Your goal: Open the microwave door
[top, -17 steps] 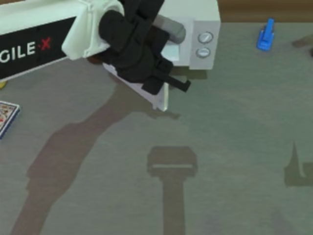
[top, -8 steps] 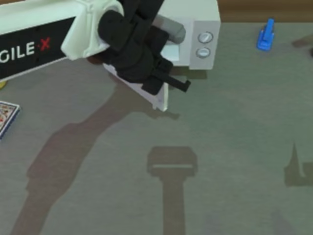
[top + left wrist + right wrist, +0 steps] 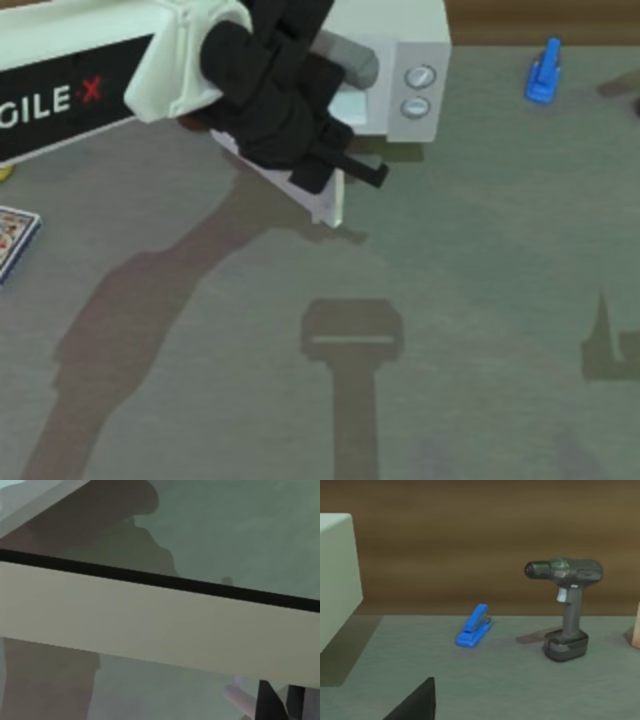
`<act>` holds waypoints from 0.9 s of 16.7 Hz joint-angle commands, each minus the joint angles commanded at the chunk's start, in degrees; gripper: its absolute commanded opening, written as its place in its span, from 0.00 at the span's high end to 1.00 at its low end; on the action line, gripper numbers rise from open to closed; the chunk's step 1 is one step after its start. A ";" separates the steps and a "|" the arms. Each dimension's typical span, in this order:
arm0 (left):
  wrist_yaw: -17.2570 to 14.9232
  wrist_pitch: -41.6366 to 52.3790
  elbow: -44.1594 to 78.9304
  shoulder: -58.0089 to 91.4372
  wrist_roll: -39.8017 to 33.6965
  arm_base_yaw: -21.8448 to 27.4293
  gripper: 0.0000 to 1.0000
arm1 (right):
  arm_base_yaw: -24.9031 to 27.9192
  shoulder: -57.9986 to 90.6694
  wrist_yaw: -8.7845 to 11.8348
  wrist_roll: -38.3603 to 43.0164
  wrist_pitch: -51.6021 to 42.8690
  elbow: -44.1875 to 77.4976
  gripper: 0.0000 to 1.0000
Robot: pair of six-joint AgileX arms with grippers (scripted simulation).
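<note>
**Listener:** What are you looking at?

**Me:** From above, the white microwave [image 3: 400,60] sits at the far edge of the table [image 3: 480,300], a little left of centre. The microwave door [image 3: 325,205] is swung partway out toward the near side, hinged on its left. My left gripper [image 3: 345,165] is right at the door's free edge. I cannot tell how wide its fingers are or whether they hold the handle; the black wrist hides them. The left wrist camera shows a pale band, the door's edge [image 3: 150,625], crossing the view.

**Listener:** What might go wrong?

**Me:** I judge the fingers could slip off the thin handle if my pull stops following the door's arc. Pulling straight might also drag the whole microwave.

**Listener:** Any writing?

**Me:** On the left arm's casing I read "GILE X", the start cut off. A patterned card box [image 3: 15,240] lies at the left edge, print unreadable.

**Listener:** The right arm?

**Me:** Parked out of the top view, facing a blue stapler [image 3: 474,626] and a grey drill [image 3: 567,610].
</note>
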State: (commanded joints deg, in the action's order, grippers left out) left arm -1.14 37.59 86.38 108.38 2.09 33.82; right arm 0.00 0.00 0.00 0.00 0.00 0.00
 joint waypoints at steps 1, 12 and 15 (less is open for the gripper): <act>0.00 0.00 0.00 0.00 0.00 0.00 1.00 | 0.00 0.00 0.00 0.00 0.00 0.00 0.00; -1.99 -0.23 -1.92 -1.32 2.98 -0.90 1.00 | 0.00 0.00 0.00 0.00 0.00 0.00 0.00; -4.20 -0.47 -4.06 -3.20 7.18 -2.40 1.00 | 0.00 0.00 0.00 0.00 0.00 0.00 0.00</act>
State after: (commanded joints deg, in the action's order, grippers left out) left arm -5.34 37.12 82.32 105.18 9.28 31.42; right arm 0.00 0.00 0.00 0.00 0.00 0.00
